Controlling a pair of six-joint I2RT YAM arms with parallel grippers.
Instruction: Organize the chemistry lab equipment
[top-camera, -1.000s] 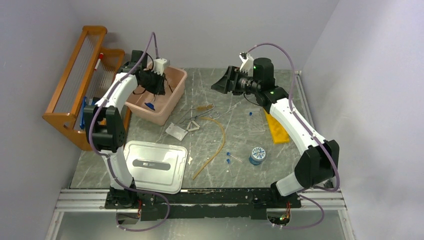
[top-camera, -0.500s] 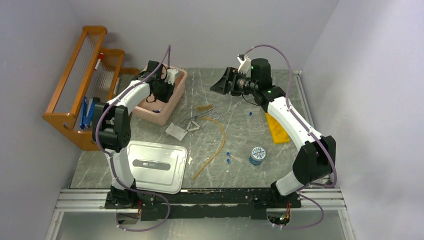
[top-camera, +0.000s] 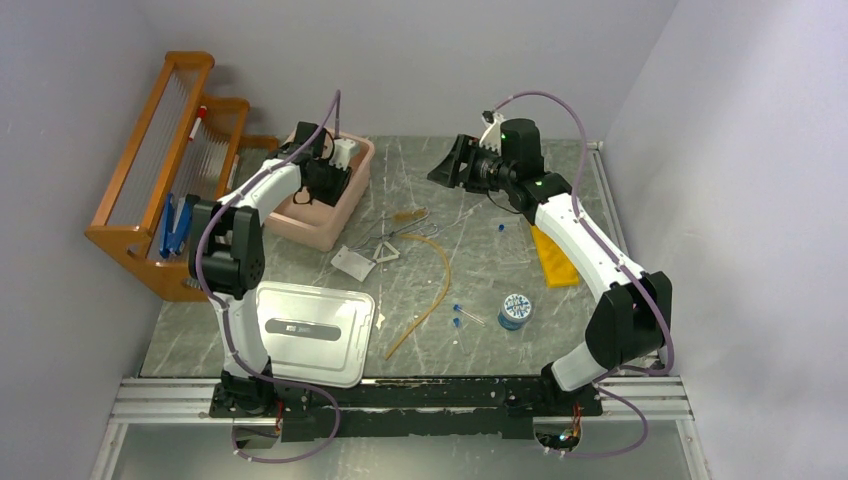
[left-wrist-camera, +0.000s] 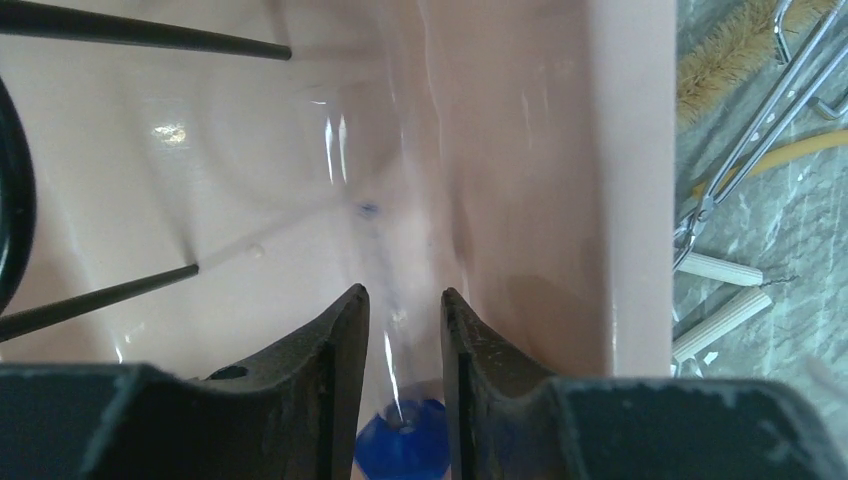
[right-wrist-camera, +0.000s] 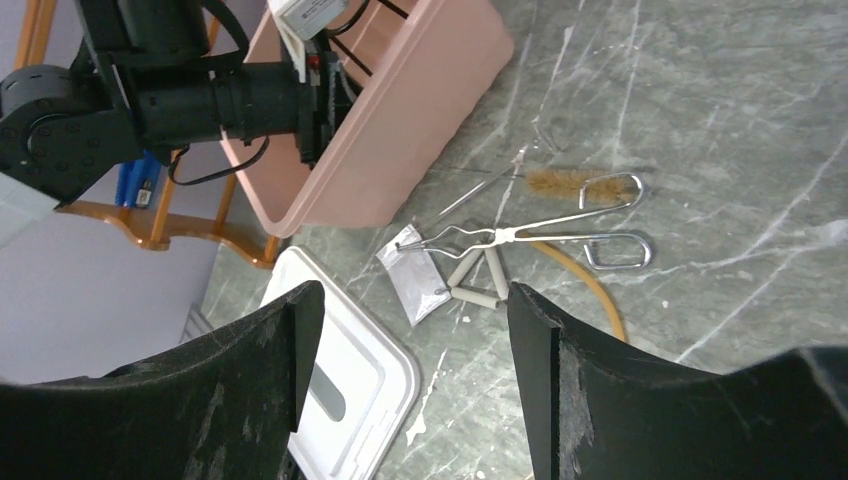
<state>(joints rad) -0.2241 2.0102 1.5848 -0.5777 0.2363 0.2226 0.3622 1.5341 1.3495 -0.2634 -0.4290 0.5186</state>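
Your left gripper (left-wrist-camera: 402, 295) hangs inside the pink plastic tub (left-wrist-camera: 630, 150), at ten o'clock on the table (top-camera: 405, 175), jaws narrowly apart around a clear blue-capped vial (left-wrist-camera: 402, 450); whether they pinch it, I cannot tell. It looks placed for a drop. Your right gripper (right-wrist-camera: 415, 292), spread wide and empty, hovers at one o'clock, overlooking the long tan rubber tube (top-camera: 432, 290) at centre.

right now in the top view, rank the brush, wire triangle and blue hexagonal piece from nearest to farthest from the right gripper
From the right gripper, which is at the back of the table:
1. brush, just in front of it and slightly to the left
2. wire triangle, further forward and to the left, at mid table
3. blue hexagonal piece, towards the front on the right
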